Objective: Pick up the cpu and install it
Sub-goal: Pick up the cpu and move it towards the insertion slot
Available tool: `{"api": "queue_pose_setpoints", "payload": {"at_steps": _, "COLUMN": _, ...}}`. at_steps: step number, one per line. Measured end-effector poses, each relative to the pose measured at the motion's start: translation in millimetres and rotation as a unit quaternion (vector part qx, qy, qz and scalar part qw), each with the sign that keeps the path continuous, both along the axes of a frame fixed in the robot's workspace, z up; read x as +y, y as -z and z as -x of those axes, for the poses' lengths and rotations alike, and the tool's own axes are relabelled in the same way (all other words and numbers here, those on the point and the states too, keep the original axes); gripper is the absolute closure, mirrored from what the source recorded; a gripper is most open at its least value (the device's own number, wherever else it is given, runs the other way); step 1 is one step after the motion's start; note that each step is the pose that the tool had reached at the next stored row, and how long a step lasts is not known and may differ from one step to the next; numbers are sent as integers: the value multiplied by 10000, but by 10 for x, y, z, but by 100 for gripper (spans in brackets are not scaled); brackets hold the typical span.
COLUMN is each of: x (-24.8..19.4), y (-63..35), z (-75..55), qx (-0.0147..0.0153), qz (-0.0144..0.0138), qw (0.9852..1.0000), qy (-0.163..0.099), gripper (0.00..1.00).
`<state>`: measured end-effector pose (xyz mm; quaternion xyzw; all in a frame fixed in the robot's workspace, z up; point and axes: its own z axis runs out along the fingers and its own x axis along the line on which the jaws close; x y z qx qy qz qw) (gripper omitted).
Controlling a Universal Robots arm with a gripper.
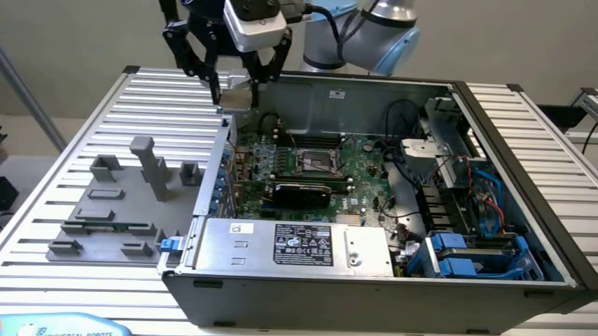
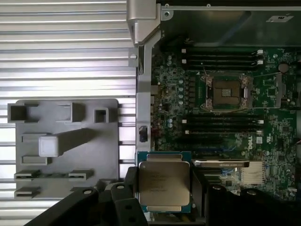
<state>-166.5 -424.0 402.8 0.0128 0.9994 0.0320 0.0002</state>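
Black fingers point(image 2: 120, 200) of the claw point(image 1: 237, 94) sit closest to the lens, clamped on two opposite edges of the cpu point(image 2: 164, 186), silver face up. We note the chip held inside the claw, aloft over the computer case's point(image 1: 374, 297) far corner on the exterior view's left. Open socket point(image 1: 315, 162) on the motherboard point(image 1: 360, 175) lies nearer and toward the exterior view's right, lower, well apart; chip edges run parallel to it. Grey fixture plate point(image 1: 103, 210) rests outside the case on the ribbed table point(image 1: 56, 161).
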Motion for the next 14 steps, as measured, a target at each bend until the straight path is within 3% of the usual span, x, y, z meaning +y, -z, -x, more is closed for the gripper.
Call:
{"api": "queue_pose_setpoints", "payload": {"at_steps": 6, "x": 59, "y": 92, "z": -270, "qx": 2, "qz": 0, "qw": 10000, "qy": 0, "gripper": 45}}
{"api": "queue_pose_setpoints", "payload": {"at_steps": 14, "x": 287, "y": 239, "z": -566, "qx": 2, "qz": 0, "qw": 10000, "qy": 0, "gripper": 45}}
